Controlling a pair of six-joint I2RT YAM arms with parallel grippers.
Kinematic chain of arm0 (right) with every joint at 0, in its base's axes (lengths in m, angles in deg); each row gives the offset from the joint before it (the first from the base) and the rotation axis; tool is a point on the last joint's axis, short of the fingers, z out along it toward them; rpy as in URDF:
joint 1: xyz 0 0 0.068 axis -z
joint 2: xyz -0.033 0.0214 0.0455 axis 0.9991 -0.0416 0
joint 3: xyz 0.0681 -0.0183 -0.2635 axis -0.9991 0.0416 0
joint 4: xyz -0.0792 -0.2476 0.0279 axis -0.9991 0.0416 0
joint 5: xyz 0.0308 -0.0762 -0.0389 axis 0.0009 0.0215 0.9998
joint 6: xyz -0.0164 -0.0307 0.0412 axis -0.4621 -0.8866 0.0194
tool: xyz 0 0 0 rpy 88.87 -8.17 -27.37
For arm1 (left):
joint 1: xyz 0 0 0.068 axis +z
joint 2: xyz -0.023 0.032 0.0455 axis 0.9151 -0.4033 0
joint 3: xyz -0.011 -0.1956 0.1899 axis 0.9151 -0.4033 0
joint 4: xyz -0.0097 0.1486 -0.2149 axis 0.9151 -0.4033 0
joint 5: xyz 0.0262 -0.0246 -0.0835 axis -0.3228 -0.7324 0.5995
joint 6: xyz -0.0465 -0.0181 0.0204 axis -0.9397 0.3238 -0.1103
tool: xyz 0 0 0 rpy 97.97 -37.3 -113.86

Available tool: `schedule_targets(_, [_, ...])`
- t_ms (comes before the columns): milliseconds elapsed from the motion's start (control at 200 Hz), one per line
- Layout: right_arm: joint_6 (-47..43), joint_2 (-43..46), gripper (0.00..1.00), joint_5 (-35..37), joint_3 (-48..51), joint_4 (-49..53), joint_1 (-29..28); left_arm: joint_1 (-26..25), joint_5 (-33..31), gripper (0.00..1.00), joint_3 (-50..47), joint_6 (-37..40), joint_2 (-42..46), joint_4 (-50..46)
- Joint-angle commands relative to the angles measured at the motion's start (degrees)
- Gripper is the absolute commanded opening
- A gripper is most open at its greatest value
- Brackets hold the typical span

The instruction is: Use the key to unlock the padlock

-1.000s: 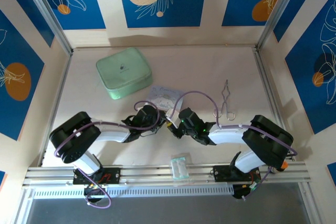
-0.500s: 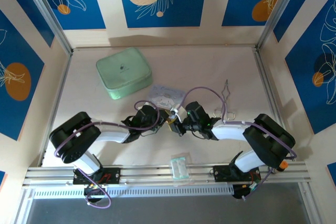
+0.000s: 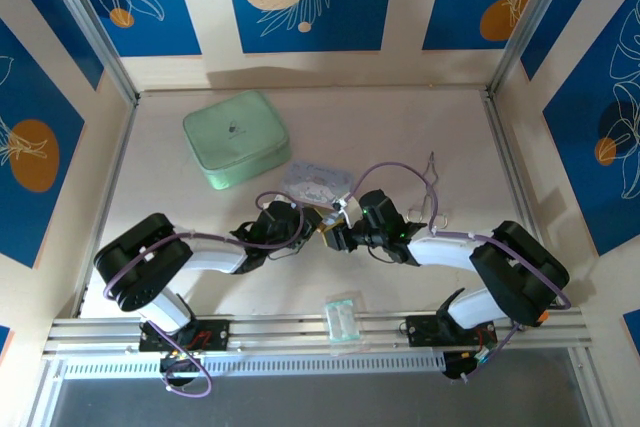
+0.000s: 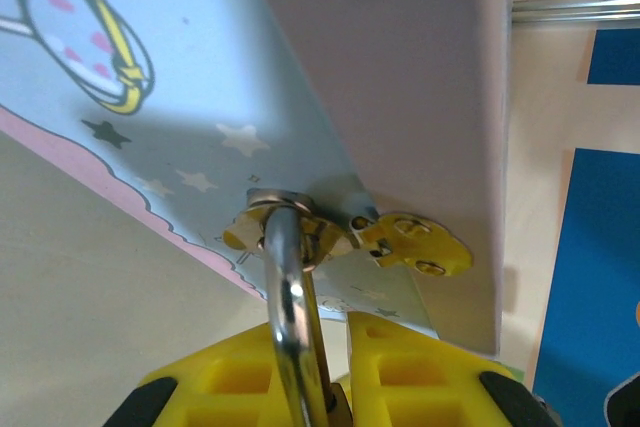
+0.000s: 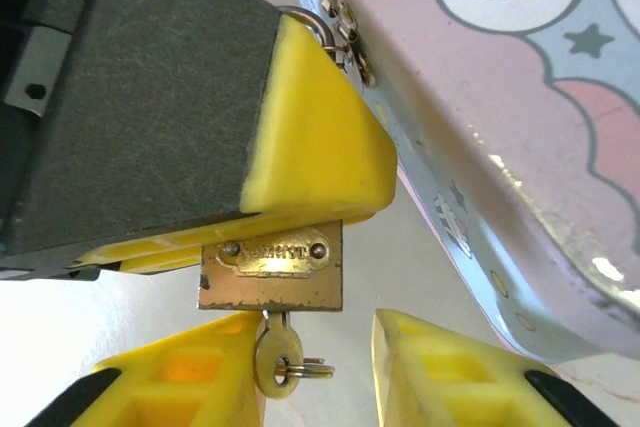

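Left gripper (image 4: 325,347): the two yellow fingers (image 4: 410,362) stand nearly together, with the silver shackle (image 4: 290,297) running up through the narrow gap between them. The gripper is clamped on the padlock (image 5: 272,267) at its upper end. In the right wrist view one of these fingers (image 5: 310,137) covers the top of the brass body. The shackle passes through the hasp (image 4: 300,232) on the edge of the box (image 4: 150,147). A small yellow latch plate (image 4: 410,245) sits just beside the hasp.

Right gripper (image 5: 320,367): the fingers are parted, with a clear gap between them, and they grasp nothing. The key (image 5: 278,357) is seated in the underside of the padlock and hangs down from it. It lies just beside, or touching, the finger (image 5: 170,377) on the left of the right wrist view; which of the two cannot be told. The other finger is well apart from it. A small ring (image 5: 312,369) is attached to the key head.

Padlock position: it hangs at the near edge of the box (image 5: 520,147), brass face toward the right wrist camera, directly between the two grippers.

Top view: the left gripper (image 3: 308,222) and right gripper (image 3: 340,235) meet near the middle of the table (image 3: 400,127), with the padlock (image 3: 327,230) between them at the near edge of the box (image 3: 318,185). A green case (image 3: 236,138) lies farther back on the left. Metal tongs (image 3: 431,169) lie to the right, well apart from the box.
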Motion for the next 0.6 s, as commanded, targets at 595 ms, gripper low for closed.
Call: schedule_targets(595, [9.6, 2.6, 0.50, 5.1, 0.8, 1.5, 5.4, -0.6, 2.0, 0.00, -1.9, 0.2, 0.0, 0.5])
